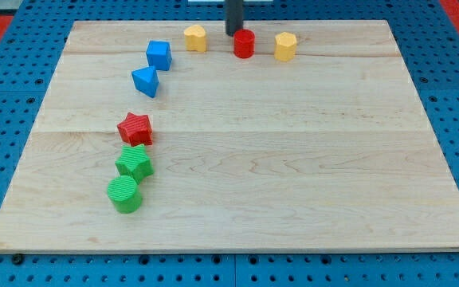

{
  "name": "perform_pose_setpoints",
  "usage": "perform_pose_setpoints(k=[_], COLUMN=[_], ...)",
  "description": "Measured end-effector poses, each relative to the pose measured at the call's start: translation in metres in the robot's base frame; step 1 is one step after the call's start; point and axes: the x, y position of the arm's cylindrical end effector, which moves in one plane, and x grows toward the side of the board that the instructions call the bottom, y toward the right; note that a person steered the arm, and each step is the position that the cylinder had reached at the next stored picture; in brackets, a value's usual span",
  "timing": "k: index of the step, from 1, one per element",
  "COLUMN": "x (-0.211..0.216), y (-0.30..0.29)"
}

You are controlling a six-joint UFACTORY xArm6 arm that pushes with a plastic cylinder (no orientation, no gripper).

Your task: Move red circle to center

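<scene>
Nearest the view's bottom, a green circle (124,194) is seen on the wooden board (293,175), with a green star (135,163) touching it just above and a red star (135,128) just above that, the three forming a short column on the view's left. Further up, a blue triangle (145,81) is placed close below a blue cube (159,55), the two nearly touching. Along the view's top edge, three blocks are set in a row: a yellow block (196,37) on the left, the red circle (244,44) in the middle, and a second yellow block (285,46) on the right, each apart from its neighbour. The red circle is thus found far from the board's middle, near the top edge. No fingers are carried by the arm, so nothing is held; only a dark rod is seen coming down from the view's top. My tip (235,33) is set just behind the red circle, at its upper left, very close to it; whether contact is made cannot be told. Between the red circle and the board's middle, only bare wood is seen.
</scene>
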Motion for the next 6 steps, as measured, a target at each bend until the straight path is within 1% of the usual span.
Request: perform_pose_setpoints(k=[1,2,3,4,5,6], x=[0.005,0.03,0.05,0.087,0.09,0.081], y=[0.014,-0.02,-0.023,-0.018,0.0,0.017])
